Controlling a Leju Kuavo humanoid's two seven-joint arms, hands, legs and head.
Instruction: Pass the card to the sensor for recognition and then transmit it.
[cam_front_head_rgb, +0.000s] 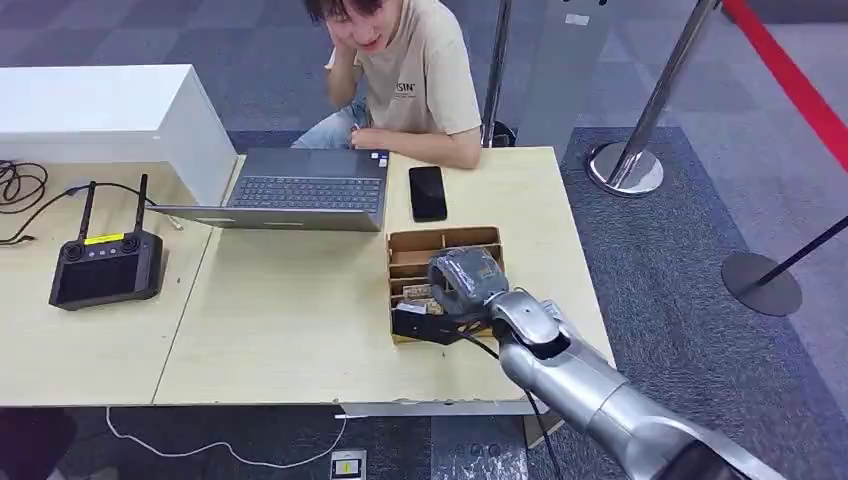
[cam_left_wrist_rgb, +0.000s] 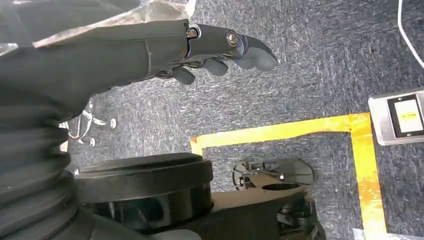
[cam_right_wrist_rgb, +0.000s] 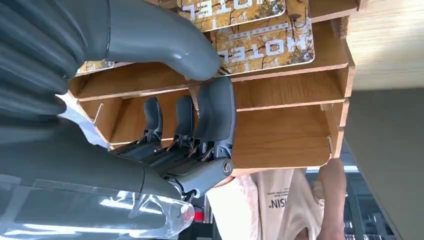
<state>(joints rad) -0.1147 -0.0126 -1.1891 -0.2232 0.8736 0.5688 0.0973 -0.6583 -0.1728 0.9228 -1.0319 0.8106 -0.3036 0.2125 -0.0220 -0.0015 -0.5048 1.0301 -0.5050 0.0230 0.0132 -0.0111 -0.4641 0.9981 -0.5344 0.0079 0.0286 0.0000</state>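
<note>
A wooden card box (cam_front_head_rgb: 445, 240) with slots stands on the table's right half. My right hand (cam_front_head_rgb: 462, 280) reaches down into it. In the right wrist view, brown hotel cards (cam_right_wrist_rgb: 260, 50) stand in two neighbouring slots of the box (cam_right_wrist_rgb: 290, 135). The thumb (cam_right_wrist_rgb: 165, 45) of my right hand (cam_right_wrist_rgb: 200, 125) presses on the end of the nearer card, and a dark finger (cam_right_wrist_rgb: 215, 100) meets it from the neighbouring slot, pinching the card's end. The card still stands in its slot. My left hand (cam_left_wrist_rgb: 215, 50) hangs over the carpet, fingers loosely bent, holding nothing.
A person (cam_front_head_rgb: 410, 70) sits at the table's far side behind an open laptop (cam_front_head_rgb: 300, 190). A black phone (cam_front_head_rgb: 428, 192) lies just beyond the box. A black controller (cam_front_head_rgb: 105, 265) and a white cabinet (cam_front_head_rgb: 100, 110) are at left. Stanchion bases (cam_front_head_rgb: 625, 165) (cam_front_head_rgb: 762, 283) stand at right.
</note>
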